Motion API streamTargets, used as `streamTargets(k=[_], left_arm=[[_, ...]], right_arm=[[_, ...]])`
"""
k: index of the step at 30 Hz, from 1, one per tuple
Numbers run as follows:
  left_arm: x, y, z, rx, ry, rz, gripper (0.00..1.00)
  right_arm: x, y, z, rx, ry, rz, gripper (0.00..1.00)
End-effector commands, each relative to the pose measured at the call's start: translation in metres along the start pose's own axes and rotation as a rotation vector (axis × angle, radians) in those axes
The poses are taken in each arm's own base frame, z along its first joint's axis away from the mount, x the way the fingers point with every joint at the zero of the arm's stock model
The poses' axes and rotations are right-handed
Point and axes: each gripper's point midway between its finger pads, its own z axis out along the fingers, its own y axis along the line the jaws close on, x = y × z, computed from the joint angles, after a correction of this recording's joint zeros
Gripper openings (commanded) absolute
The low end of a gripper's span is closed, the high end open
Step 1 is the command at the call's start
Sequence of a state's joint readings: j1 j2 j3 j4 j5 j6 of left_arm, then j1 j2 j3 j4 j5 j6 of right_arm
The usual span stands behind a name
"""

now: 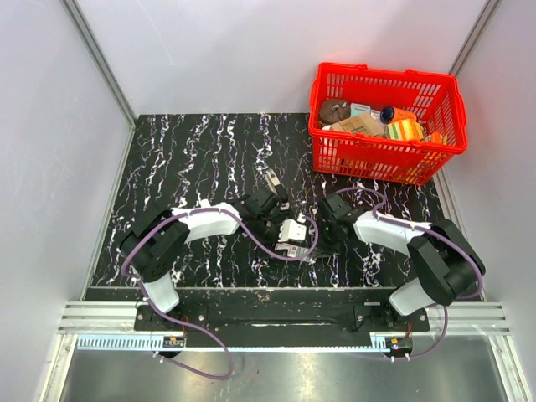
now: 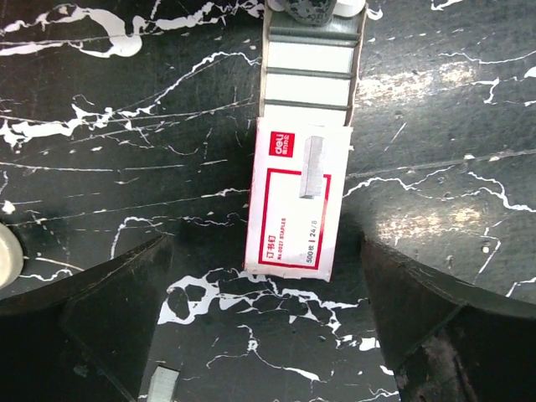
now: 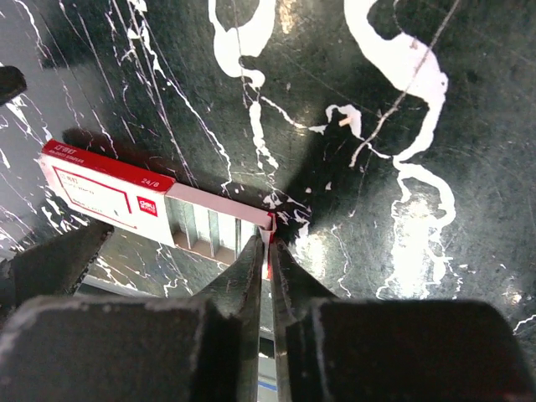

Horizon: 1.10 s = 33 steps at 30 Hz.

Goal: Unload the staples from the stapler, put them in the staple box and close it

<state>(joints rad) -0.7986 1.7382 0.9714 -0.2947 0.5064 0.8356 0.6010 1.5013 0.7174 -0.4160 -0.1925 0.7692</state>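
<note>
A slim grey-silver stapler (image 1: 273, 180) lies on the black marble table, just behind my left gripper (image 1: 272, 211); neither wrist view shows it. A red-and-white staple box (image 2: 293, 201) lies between the arms with its inner tray (image 2: 311, 71) slid partly out, showing strips of staples. My left gripper (image 2: 266, 244) is open, one finger on each side of the box's near end, and it touches nothing. My right gripper (image 3: 270, 243) is shut on the end flap of the tray (image 3: 219, 226). The box also shows in the right wrist view (image 3: 100, 188) and the top view (image 1: 291, 233).
A red plastic basket (image 1: 377, 163) with several items stands at the back right. A short loose strip of staples (image 2: 163, 383) lies on the table by my left finger. Grey walls close the table in on three sides.
</note>
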Motion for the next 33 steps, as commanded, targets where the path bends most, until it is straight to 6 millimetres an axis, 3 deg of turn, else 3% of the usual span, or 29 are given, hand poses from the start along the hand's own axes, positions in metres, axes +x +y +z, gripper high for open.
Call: streamTargets(k=[1,8,11,15,19,22,24,28,33], left_arm=[[-0.02,-0.006,-0.012,0.016,-0.05,-0.023,0.99],[-0.055,-0.008,-0.052,0.042,-0.138,-0.109,0.99],[-0.07,0.007,-0.084,-0.016,-0.202,-0.152,0.99],[-0.081,0.04,-0.142,-0.125,-0.281,-0.283,0.99],[-0.055,0.076,-0.207,-0.289,-0.334,-0.457,0.99],[-0.02,0.079,-0.229,-0.365,-0.298,-0.551,0.99],[0.004,0.07,-0.225,-0.386,-0.226,-0.541,0.99],[0.039,0.042,-0.188,-0.35,-0.098,-0.397,0.98],[0.053,0.024,-0.149,-0.241,0.024,-0.15,0.97]], right_arm=[[-0.006,-0.001,0.003,0.022,-0.003,-0.034,0.14],[-0.015,0.002,-0.005,0.037,-0.021,-0.079,0.39],[-0.017,0.004,-0.013,0.034,-0.035,-0.086,0.42],[-0.027,0.009,-0.035,0.042,-0.092,-0.106,0.5],[-0.053,0.033,-0.063,-0.007,-0.208,-0.144,0.54],[-0.072,0.056,-0.07,-0.05,-0.245,-0.171,0.55],[-0.082,0.071,-0.069,-0.076,-0.253,-0.187,0.54],[-0.094,0.088,-0.063,-0.15,-0.308,-0.194,0.54],[-0.099,0.085,-0.052,-0.194,-0.376,-0.177,0.54]])
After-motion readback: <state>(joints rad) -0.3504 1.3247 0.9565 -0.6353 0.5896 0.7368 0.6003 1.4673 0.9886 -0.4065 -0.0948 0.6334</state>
